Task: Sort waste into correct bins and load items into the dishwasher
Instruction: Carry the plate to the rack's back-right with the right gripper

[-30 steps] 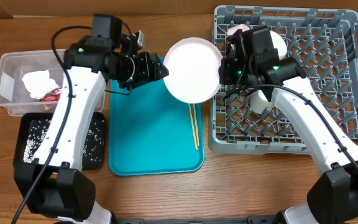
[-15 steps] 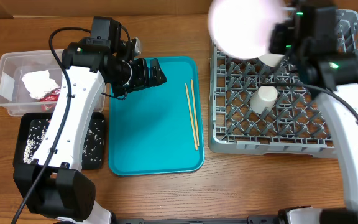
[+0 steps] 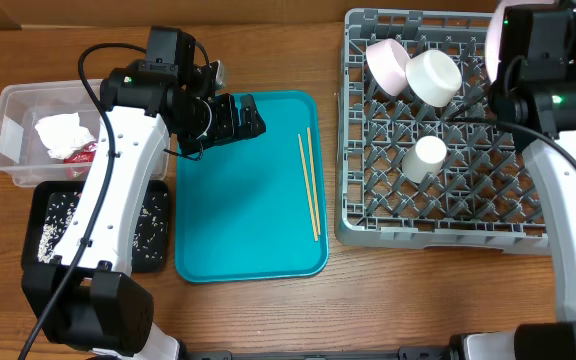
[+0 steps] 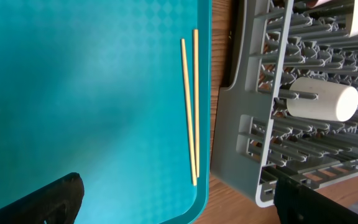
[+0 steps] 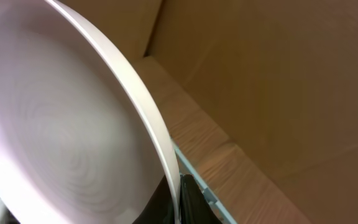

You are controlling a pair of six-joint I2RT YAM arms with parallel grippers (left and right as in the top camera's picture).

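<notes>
Two chopsticks (image 4: 189,112): thin pale wood, side by side on the teal tray (image 3: 238,220), between the left tool (image 3: 252,118) and the rack (image 3: 448,205).
Chopstick axis: both run parallel along the tray's long side, close to its rack-side edge.
Left tool: jaws spread wide and holding nothing, above the tray's corner nearest the clear tub (image 3: 13,110).
Left arm: rises from the table's near edge, with the wrist turned so the tool points toward the rack.
Plate (image 5: 61,137): white and round with a faint pink cast, its rim pinched in the right tool (image 5: 180,198).
Right tool: clamped on the plate's rim, above the rack's right corner, opposite the arm's base.
Plate pose: on edge, showing only a narrow sliver from overhead.
Rack contents: two white bowls (image 3: 433,77) are tipped and a small cup (image 3: 426,158) lies on its side, all in the half nearest the tray.
</notes>
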